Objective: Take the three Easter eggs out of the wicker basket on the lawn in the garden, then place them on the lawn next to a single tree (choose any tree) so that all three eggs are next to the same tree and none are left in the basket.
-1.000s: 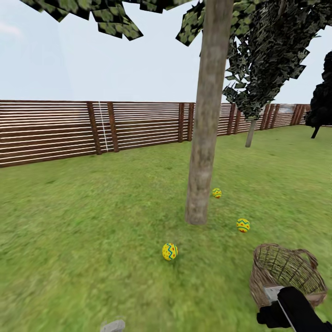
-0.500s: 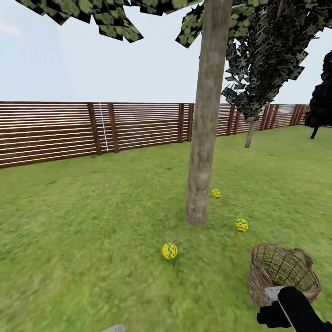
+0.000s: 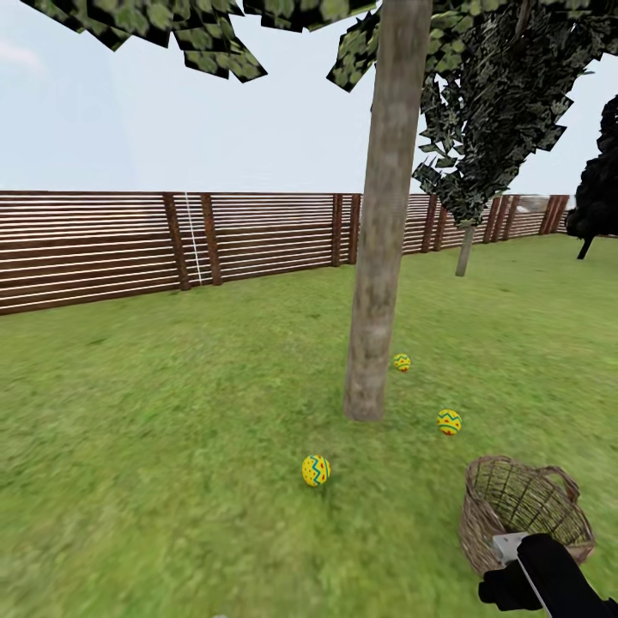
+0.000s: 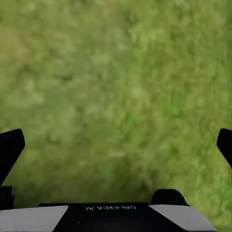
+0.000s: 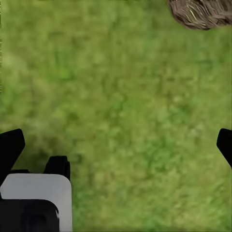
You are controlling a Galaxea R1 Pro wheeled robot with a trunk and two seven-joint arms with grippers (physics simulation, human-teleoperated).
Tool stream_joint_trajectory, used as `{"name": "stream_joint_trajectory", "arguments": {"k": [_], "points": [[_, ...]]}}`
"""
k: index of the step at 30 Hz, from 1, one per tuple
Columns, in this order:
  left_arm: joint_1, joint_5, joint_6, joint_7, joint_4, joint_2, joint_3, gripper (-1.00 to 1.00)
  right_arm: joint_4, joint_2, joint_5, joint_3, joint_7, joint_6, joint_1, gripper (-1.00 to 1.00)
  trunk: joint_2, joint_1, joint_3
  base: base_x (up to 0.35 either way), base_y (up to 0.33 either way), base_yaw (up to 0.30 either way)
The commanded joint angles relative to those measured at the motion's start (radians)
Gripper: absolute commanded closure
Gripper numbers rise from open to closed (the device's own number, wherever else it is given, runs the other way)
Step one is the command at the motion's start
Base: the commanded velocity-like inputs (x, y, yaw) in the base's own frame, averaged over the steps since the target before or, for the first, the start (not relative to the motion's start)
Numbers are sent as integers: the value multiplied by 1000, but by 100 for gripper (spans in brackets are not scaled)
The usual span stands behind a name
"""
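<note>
You have 3 eggs lying on the lawn [image 3: 172,429]. The nearest egg [image 3: 316,470] sits on the grass in front of the tree [image 3: 378,257], a bit to its left. The second egg [image 3: 449,421] lies to the right of the trunk, near its foot. The third egg [image 3: 402,362] is farther back, just right of the trunk and close to it. All 3 are apart from each other and none touches the trunk.

The basket [image 3: 524,515] stands upright on the grass to the right, nearer to you than the second egg. You can see no egg in the part of its inside that shows. Your right arm [image 3: 536,579] pokes in at the corner just in front of the basket.

Your right pincer [image 5: 116,145] has its 2 dark tips wide apart over bare grass, with nothing between them. The edge of the basket [image 5: 200,12] shows beyond it. Your left pincer [image 4: 116,145] is also spread wide over bare grass and holds nothing.

Behind the tree runs a brown fence [image 3: 129,245] around the garden. A smaller tree [image 3: 468,249] stands by the fence, and a dark tree [image 3: 601,189] is at the far right.
</note>
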Motion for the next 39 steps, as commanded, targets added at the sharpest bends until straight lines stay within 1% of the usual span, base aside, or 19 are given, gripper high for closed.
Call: {"name": "stream_joint_trajectory", "arguments": {"k": [1, 6, 10, 13, 15, 16, 22, 24, 27, 30, 32, 36, 39], "points": [[0, 8, 10, -5, 6, 0, 7, -100, -1, 0, 10, -1, 10, 3, -1, -100, 7, -4, 2, 0, 0, 0], [0, 8, 10, -6, 38, 3, 9, -100, 0, 2, 10, 0, 10, 2, -1, -100, 42, -23, 18, 0, 0, 0], [0, 9, 10, -6, 52, 14, 10, -100, 18, 4, 11, 2, 10, 1, -1, -100, 70, -38, 30, 0, 0, 0], [0, 9, 10, -6, 55, 17, 10, -100, 27, 5, 11, 2, 10, 1, -1, -100, 91, -50, 40, 0, 0, 0], [0, 9, 10, -6, 55, 18, 10, -100, 30, 10, 11, 3, 9, 1, -1, -100, 105, -58, 46, 0, 0, 0], [0, 9, 10, -6, 55, 21, 10, -100, 31, 17, 11, 4, 9, 1, -1, -100, 112, -61, 49, 0, 0, 0], [0, 8, 12, -6, 55, 28, 10, -100, 33, 27, 10, 4, 7, 1, -1, -100, 154, -84, 68, 0, 0, 0], [0, 8, 13, -5, 54, 31, 10, -100, 40, 35, 10, 4, 7, 1, -1, -100, 168, -92, 74, 0, 0, 0], [0, 8, 16, -3, 54, 42, 10, -100, 81, 44, 9, 3, 6, 0, -1, -100, 189, -104, 84, 0, 0, 0], [0, 8, 19, -1, 54, 47, 11, -100, 120, 45, 9, 3, 7, -2, -1, -100, 210, -115, 93, 0, 0, 0], [0, 8, 20, 0, 54, 54, 10, -100, 150, 46, 8, 2, 7, -13, -1, -100, 224, -123, 99, 0, 0, 0], [0, 8, 21, 1, 58, 59, 10, -100, 195, 46, 7, 2, 7, -46, -1, -100, 252, -138, 112, 0, 0, 0], [0, 8, 21, 30, 75, 71, 10, -100, 217, 43, 7, 0, 7, -60, -1, -100, 273, -150, 121, 0, 0, 0]]}}
